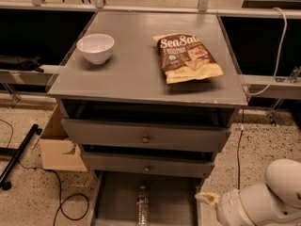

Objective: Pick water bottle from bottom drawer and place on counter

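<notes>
The water bottle [142, 209] lies lengthwise on the floor of the bottom drawer [171, 197], which is pulled out at the bottom edge of the camera view; its cap end points towards the cabinet. My gripper [212, 215] is low at the right of the drawer, beside its right wall and to the right of the bottle. One cream fingertip [206, 199] shows; the other is cut off by the frame edge. It stands open and holds nothing. The grey counter [136, 74] is the cabinet's top slab.
A white bowl [95, 47] and a brown snack bag [188, 56] rest on the counter. Two knobbed drawer fronts [145, 138] stand slightly open above the bottom drawer. A cardboard box [59, 145], a black pole [16, 157] and cables lie on the floor at left.
</notes>
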Tool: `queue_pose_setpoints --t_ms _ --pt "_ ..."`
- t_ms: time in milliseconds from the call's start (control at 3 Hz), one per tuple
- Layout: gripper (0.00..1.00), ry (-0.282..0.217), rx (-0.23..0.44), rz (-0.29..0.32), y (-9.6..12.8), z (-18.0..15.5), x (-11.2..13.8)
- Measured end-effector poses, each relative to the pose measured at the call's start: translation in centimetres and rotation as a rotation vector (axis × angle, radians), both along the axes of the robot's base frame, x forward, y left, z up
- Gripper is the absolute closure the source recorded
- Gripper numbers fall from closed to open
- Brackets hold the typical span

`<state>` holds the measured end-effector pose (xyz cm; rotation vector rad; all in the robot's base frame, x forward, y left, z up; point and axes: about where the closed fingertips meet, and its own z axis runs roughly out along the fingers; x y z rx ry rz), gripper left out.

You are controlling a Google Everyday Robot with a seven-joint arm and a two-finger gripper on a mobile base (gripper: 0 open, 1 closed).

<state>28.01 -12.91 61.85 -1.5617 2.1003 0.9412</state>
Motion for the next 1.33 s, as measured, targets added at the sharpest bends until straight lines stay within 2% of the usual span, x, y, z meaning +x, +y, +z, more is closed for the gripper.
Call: queue_pose_setpoints --t_ms 333,667,1000,1333 --pt "0.0 0.057 -0.029 -0.012 0.0 -2.8 -0.3" --pt "0.0 0.111 0.007 -0.048 -0.1 -6.3 0.8" --pt "0.0 0.138 0.051 -0.065 0.3 -8.1 1.1" --pt "0.0 0.143 0.054 -0.064 0.4 -8.3 1.0"
